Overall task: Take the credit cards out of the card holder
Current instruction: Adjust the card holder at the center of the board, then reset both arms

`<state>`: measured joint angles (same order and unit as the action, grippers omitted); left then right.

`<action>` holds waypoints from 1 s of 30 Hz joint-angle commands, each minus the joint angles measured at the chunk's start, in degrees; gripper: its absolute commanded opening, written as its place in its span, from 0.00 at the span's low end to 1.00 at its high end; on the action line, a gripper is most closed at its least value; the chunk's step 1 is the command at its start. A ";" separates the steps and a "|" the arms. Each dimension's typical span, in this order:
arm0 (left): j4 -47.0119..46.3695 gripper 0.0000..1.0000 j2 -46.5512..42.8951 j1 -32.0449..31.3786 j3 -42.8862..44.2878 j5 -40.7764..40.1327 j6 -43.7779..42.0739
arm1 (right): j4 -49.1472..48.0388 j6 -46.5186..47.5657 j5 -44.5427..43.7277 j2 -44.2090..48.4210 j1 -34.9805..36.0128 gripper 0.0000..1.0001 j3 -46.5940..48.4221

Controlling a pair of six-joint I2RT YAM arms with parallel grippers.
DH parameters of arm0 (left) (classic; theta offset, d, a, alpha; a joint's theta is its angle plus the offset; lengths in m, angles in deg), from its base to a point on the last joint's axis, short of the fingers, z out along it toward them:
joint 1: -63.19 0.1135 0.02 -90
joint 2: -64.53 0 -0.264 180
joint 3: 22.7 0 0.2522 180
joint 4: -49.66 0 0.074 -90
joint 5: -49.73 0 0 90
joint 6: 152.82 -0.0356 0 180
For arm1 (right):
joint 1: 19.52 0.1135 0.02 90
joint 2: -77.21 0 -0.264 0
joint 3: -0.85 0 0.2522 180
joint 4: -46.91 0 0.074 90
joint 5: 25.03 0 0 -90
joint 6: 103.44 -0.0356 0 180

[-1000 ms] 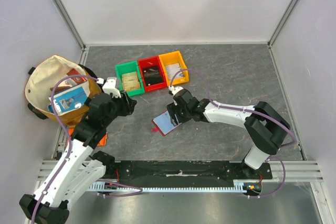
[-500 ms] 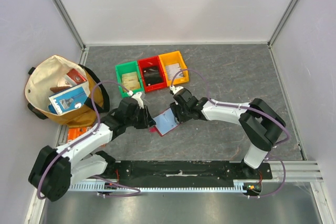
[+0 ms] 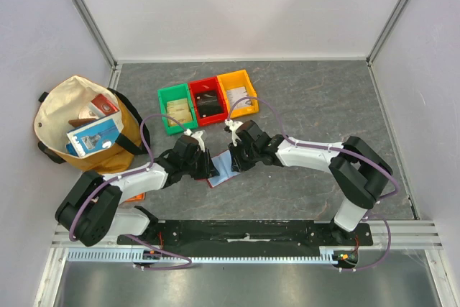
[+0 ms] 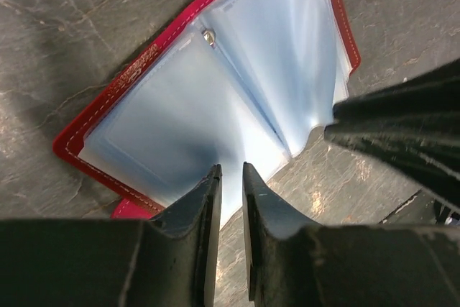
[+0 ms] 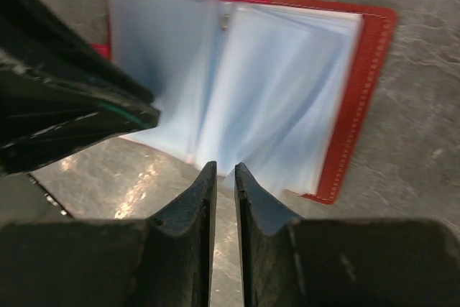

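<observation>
The card holder (image 3: 221,169) lies open on the dark table between both arms, red cover down and pale blue clear sleeves fanned up (image 4: 215,91) (image 5: 273,84). I cannot make out credit cards inside the sleeves. My left gripper (image 3: 210,167) (image 4: 231,169) is at the holder's left near edge. A slim gap remains between its fingers, and the sleeve edge sits just at the tips. My right gripper (image 3: 231,162) (image 5: 225,169) is at the near edge on the other side. Its jaws are also a sliver apart, with a sleeve corner between the tips.
Green bin (image 3: 175,109), red bin (image 3: 207,102) and yellow bin (image 3: 238,93) stand in a row behind the holder, each with something inside. A tan bag (image 3: 79,124) full of items sits at the far left. The two grippers almost touch each other.
The left arm has swung down and right, from beside the bag to the holder's left edge. Both grippers have narrowed, the right one sharply, and the right moved slightly left over the sleeves.
</observation>
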<state>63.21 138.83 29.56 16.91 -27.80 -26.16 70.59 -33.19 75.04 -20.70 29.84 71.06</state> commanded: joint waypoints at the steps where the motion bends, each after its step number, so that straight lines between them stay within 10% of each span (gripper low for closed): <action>1: -2.08 0.24 1.46 -0.30 -1.32 -1.57 1.39 | -3.49 -0.12 4.96 0.35 1.43 0.21 2.35; 12: 5.55 0.27 -8.02 -0.21 0.25 -8.85 0.34 | -1.22 2.08 -0.29 2.89 2.76 0.32 3.41; 22: 20.66 0.69 -23.65 8.04 9.30 -14.49 -3.79 | 1.86 -1.87 -7.95 20.37 -19.19 0.85 -7.39; 30: 34.12 0.92 -40.27 9.37 21.16 -35.65 -10.82 | 8.45 -0.29 -22.08 42.07 -33.45 0.98 -10.30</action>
<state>89.92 104.93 38.74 32.27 -49.75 -31.16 75.74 -34.57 62.28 12.50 -1.26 61.68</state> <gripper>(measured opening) 0.904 0.979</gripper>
